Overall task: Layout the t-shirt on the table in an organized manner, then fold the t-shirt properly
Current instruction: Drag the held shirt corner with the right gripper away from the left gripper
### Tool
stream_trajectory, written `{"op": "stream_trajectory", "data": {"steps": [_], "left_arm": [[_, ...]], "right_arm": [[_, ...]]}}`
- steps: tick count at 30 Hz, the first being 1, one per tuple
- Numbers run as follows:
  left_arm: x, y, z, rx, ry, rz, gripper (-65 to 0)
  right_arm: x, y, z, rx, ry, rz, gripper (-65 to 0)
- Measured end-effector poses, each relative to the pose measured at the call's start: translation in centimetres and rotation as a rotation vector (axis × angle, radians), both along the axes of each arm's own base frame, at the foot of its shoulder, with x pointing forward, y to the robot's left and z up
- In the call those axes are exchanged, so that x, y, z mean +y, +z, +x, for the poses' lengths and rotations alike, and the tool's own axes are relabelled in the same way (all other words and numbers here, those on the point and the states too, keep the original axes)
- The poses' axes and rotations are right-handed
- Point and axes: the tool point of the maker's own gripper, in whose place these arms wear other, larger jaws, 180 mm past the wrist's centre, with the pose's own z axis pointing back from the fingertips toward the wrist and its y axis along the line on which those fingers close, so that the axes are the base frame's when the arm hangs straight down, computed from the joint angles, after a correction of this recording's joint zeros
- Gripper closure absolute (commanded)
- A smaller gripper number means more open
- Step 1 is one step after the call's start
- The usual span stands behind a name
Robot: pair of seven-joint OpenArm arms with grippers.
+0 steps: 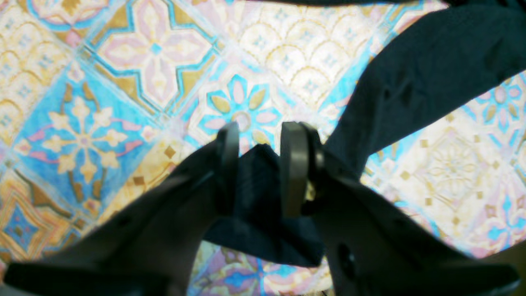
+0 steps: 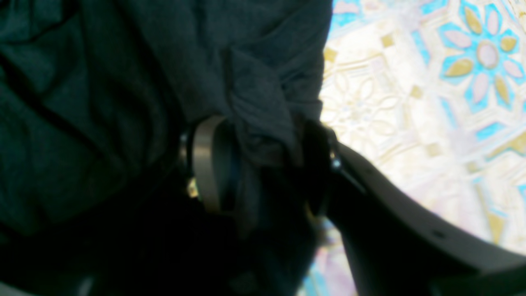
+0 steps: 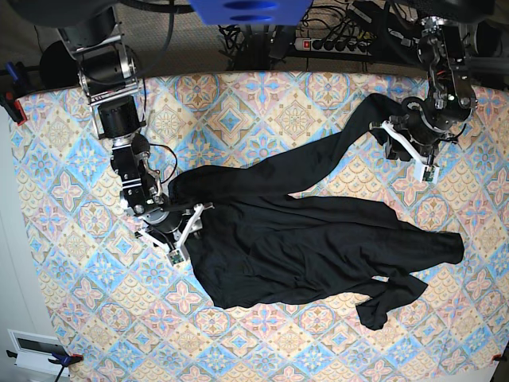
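Base view: neither end effector, left or right, pinches the t-shirt; thin fabric may slip free on pulling

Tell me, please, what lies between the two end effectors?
In the base view, only the t-shirt spans from the right end effector to the left end effector, neither gripping it.

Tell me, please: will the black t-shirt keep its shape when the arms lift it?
Probably not: the t-shirt lies wrinkled and stretches limply toward the left gripper. It looks thin and light, bunching between the right gripper's jaws.
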Motion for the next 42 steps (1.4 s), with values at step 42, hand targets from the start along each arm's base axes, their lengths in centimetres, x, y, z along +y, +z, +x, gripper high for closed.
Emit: {"op": "stream_trajectory", "data": {"steps": [42], "left_arm": [[0.3,-0.9,-0.3,0.027,0.014,-0.015,-17.4]], "right_arm": [[4.9,-0.4,-1.4,-0.038,0.164,-0.023,-25.0]]}}
